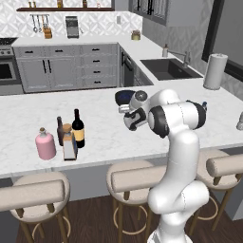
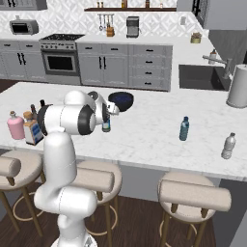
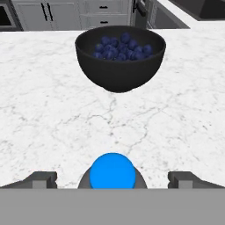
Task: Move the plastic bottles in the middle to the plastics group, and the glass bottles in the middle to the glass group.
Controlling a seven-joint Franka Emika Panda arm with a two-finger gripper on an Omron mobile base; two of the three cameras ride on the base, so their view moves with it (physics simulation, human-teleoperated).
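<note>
My gripper is open, with its fingertips on either side of a plastic bottle with a bright blue cap, seen from above. That bottle stands mid-counter, right under the gripper. At the counter's left end, the wine bottle and the squarish pale bottle stand beside the pink bottle and the slim brown bottle. The small blue water bottle stands to the right, with a clear bottle further right and nearer the counter's front edge.
A black bowl of blueberries sits just past the gripper on the marble counter. A paper towel roll and sink lie at the far right. Stools line the near edge.
</note>
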